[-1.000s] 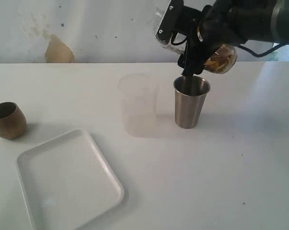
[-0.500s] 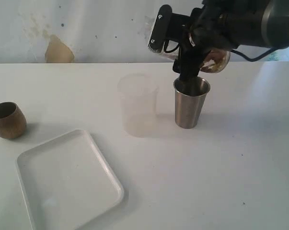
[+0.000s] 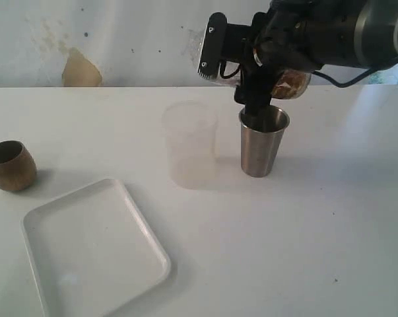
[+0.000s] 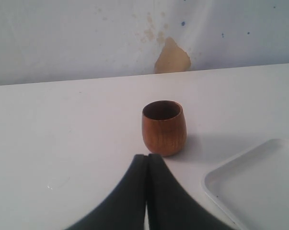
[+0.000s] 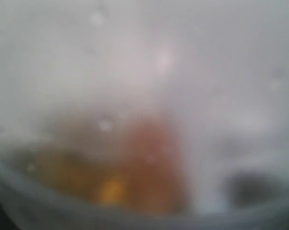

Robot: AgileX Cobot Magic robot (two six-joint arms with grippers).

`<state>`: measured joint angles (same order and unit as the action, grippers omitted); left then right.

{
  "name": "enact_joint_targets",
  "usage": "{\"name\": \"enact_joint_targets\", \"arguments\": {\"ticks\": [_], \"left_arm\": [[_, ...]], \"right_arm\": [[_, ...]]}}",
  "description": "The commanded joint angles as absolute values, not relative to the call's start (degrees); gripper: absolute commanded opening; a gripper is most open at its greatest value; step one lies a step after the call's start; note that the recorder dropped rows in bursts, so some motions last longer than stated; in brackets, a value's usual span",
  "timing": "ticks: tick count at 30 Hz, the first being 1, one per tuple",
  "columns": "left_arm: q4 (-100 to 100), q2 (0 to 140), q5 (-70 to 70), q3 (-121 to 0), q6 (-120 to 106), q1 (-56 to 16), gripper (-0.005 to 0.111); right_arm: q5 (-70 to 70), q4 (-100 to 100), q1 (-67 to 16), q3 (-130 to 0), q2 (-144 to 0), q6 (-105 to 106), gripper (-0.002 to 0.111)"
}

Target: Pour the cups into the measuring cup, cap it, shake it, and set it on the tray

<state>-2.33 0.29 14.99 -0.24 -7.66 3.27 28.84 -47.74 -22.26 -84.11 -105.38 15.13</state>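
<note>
Right gripper point(image 3: 268, 76), spread wide around the measuring cup point(image 3: 292, 84), holds it tipped sideways just above the steel tumbler point(image 3: 263, 142).

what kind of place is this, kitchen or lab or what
Likely a robot test bench: a white table against a stained wall, a black robot arm, plus a steel tumbler, wooden cup and tray.

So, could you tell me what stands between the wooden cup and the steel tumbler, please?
Only the frosted translucent cup, near the steel tumbler; toward the wooden cup the table is bare, in the exterior view.
</note>
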Motion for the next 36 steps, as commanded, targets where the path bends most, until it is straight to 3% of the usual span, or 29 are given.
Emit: {"name": "enact_joint_targets", "arguments": {"ticks": [1, 36], "left_arm": [[-2.22, 0.00, 14.68, 0.00, -7.59, 3.27, 0.000], [-2.22, 0.00, 14.68, 0.00, -7.59, 3.27, 0.000]], "right_arm": [[28.78, -49.74, -22.26, -84.51, -104.40, 18.05, 0.000], [29.01, -51.31, -19.37, -84.51, -104.62, 19.53, 0.000]]}}
